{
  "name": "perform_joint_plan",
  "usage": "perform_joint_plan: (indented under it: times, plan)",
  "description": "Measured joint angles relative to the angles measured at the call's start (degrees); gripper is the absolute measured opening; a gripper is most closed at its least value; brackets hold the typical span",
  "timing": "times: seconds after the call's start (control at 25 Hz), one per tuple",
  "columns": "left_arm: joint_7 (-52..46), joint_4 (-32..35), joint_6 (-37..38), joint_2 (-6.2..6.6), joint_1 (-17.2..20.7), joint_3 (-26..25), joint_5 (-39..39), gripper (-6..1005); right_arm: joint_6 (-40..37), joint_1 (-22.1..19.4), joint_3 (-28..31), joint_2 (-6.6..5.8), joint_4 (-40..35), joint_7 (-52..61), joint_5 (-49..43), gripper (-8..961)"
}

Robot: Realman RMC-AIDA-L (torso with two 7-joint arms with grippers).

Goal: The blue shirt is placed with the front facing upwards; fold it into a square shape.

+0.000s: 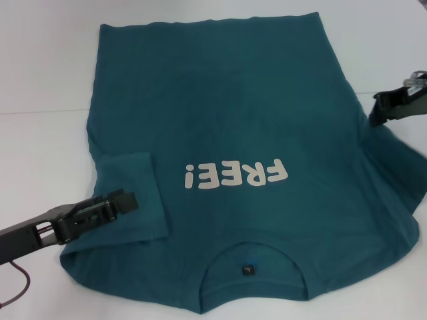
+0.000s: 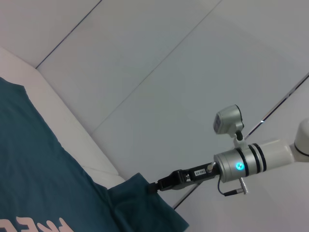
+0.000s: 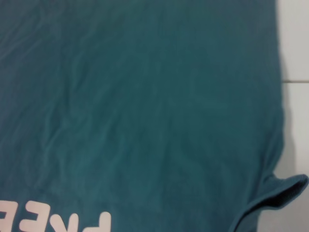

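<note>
On the white table (image 1: pixel 40 147), the blue shirt (image 1: pixel 227 120) is laid flat with its front up, collar (image 1: pixel 250 267) nearest the robot and hem at the far edge; the cream "FREE!" lettering (image 1: pixel 235 176) is seen across the chest. 1 sleeve, on the robot's left, is already folded inward over the body, its cuff edge lying just beside the lettering. The left gripper (image 1: pixel 113 205) is held low over that folded sleeve (image 1: pixel 130 193), near the shoulder; its fingers are open, and no cloth is pinched between them. The right gripper (image 1: pixel 379 107) is positioned at the shirt's right edge, where the fabric is bunched and drawn up toward it; in the left wrist view the same gripper (image 2: pixel 155 186) is seen with its tip meeting a raised fold of cloth, so it is judged to be closed on the right sleeve, most likely so that this sleeve can be carried inward to match the left. In the right wrist view, the right side seam and a curled sleeve edge (image 3: pixel 282 191) are visible. Of the fold, 1 sleeve is judged done; the second sleeve and the lengthwise folds remain. Slippage of the thin pinch is the likely risk.
</note>
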Motion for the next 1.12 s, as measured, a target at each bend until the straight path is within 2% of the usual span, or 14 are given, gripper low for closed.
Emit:
perform_joint_plan:
  times: [0.32,0.64,0.96,1.12]
  plan:
    - [0.0,0.0,-0.41,-0.11,-0.08,0.0,0.0,693,6.26,1.54,-6.78,1.42,3.04,3.37,-0.17,10]
    - [0.0,0.0,-1.65,-0.41,-0.44,0.01,0.0,692,8.05,4.19,-7.49,2.2,4.8,3.55,-0.45,9]
    - [0.0,0.0,-2.22,-0.47,-0.72,0.0,0.0,691,10.94,6.61,-7.99,4.28,8.41,5.21,-5.71,9]
    - [0.0,0.0,-2.34,-0.69,-1.09,0.0,0.0,690,11.22,6.81,-9.39,4.86,8.84,6.4,-5.92,9]
